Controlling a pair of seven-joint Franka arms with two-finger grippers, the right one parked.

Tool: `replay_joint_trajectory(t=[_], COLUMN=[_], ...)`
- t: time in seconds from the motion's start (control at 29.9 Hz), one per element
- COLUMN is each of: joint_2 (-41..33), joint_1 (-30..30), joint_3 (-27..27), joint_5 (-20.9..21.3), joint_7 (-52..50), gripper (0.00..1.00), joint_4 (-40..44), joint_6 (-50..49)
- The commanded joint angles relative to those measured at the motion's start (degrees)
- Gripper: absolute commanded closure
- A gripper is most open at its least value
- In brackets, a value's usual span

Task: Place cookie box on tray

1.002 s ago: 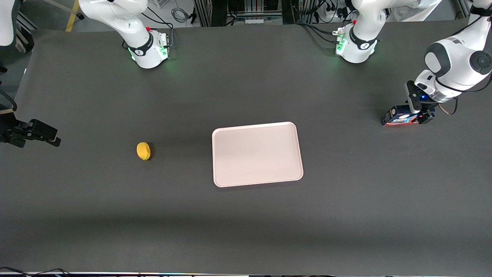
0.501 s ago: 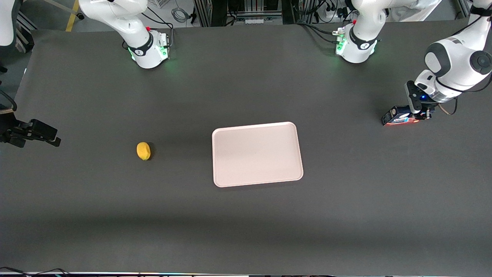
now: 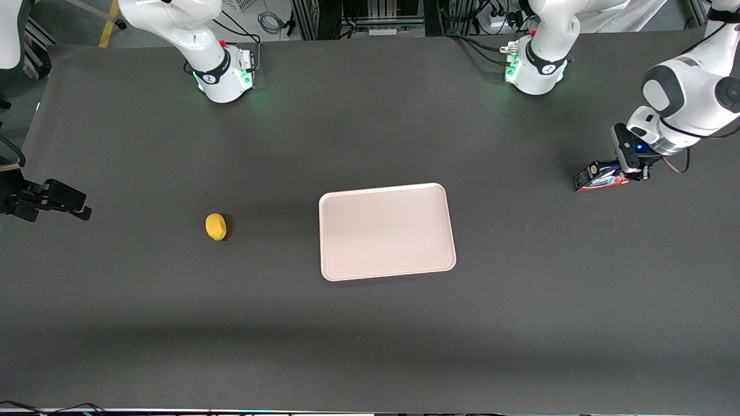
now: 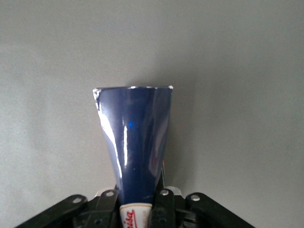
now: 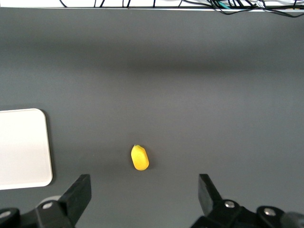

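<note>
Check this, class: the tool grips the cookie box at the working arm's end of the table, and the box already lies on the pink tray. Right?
Not quite. The tool does grip the cookie box at that end, but the front view shows the box well off the pink tray, which holds nothing.

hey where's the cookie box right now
The cookie box is at the working arm's end of the table, held in the gripper, well away from the tray.
</note>
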Motion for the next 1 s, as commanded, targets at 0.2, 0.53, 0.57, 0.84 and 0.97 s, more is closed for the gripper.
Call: replay_joint_trajectory(t=[0.2,0.53,0.57,0.84,0.97], joint_2=[-0.6,-0.6,-0.7,-1.3,-2.1], joint_1=[-0.6,-0.6,-0.6,-0.5,-0.8], joint_3=[-4.1,-10.6,-11.4,-19.9,-25.1], joint_5=[-1.3,-5.0,-5.1,-6.5,-6.5], joint_7=[-11.0,-27.5,-29.7,-52.2,-66.2], gripper=[0.80,0.80,0.81,0.80,0.81], joint_4=[16.9,32.6,34.0,39.9,41.4], joint_6=[-20.7,-38.5,-39.8,-44.2,-44.3])
